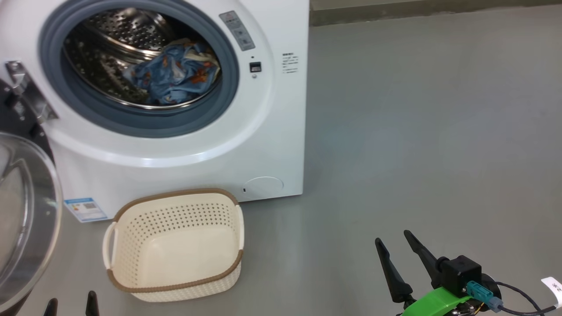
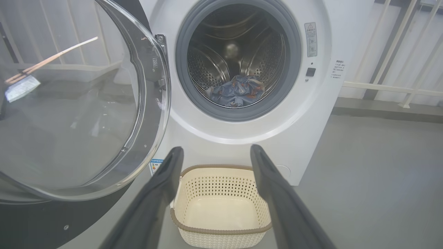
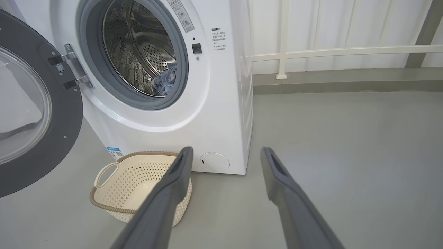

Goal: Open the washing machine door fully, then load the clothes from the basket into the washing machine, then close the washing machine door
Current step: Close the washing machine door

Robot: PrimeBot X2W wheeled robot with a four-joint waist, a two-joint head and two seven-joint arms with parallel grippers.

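Floor (image 1: 417, 131) holds basket (image 1: 175, 193); clothes (image 1: 175, 74), perhaps several, in drum (image 1: 114, 30).

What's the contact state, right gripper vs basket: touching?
Apart. In the head view the right gripper hangs open well to the right of the basket, with a wide strip of grey floor between them.

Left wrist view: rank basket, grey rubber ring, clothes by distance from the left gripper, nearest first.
1. basket: on the floor, right ahead of the left gripper.
2. grey rubber ring: on the washing machine front, behind the basket.
3. clothes: farthest, down inside the drum.
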